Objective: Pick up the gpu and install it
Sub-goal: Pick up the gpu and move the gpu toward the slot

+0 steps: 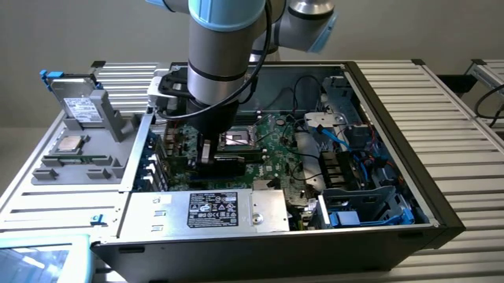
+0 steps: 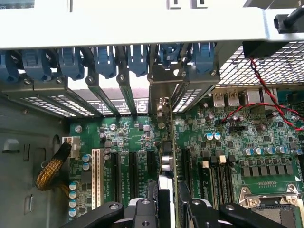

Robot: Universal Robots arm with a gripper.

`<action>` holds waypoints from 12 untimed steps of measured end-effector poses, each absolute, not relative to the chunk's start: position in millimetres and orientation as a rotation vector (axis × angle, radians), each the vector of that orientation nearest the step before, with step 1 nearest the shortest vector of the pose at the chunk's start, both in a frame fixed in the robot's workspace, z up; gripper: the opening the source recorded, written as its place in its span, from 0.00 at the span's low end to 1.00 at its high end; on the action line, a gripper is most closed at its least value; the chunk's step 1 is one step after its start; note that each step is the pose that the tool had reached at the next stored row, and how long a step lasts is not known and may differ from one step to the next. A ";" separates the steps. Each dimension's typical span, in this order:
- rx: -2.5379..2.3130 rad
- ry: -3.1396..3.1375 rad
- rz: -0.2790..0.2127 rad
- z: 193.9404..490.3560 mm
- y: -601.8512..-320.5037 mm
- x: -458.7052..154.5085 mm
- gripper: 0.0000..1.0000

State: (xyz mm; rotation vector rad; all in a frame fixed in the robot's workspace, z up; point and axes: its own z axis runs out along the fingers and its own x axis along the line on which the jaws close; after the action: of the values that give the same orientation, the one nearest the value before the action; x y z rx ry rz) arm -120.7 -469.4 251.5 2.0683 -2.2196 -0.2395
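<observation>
The gpu [image 2: 167,159] stands on edge over the green motherboard [image 2: 228,142], seen as a thin vertical card. It runs from its metal bracket [image 2: 164,92] at the case's rear wall back to my gripper [image 2: 166,211]. The black fingers [image 2: 142,213] sit on either side of the card and hold it between the expansion slots [image 2: 133,173]. In the exterior view my gripper [image 1: 206,158] is lowered inside the open computer case, over the motherboard [image 1: 272,150] towards the exterior view's left, with the dark card [image 1: 211,171] below it.
Blue slot latches [image 2: 104,59] and slot covers [image 2: 92,92] line the rear wall. Red and black wires [image 2: 266,99] cross near the CPU socket [image 2: 270,202]. A power supply [image 1: 209,211], drive bays [image 1: 370,203] and cables [image 1: 311,153] crowd the case. A grey tray [image 1: 71,159] sits outside.
</observation>
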 end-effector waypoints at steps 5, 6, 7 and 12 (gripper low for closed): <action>2.068 -2.220 -0.240 251.5 -469.4 -120.7 0.28; 2.068 -2.220 -0.239 251.5 -469.4 -120.7 0.28; 2.068 -2.220 -0.239 251.5 -469.4 -120.7 0.28; 2.068 -2.220 -0.239 256.1 -469.4 -120.7 0.28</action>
State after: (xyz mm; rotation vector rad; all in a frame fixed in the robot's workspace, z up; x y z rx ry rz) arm -120.7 -469.4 256.1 2.0683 -2.2195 -0.2394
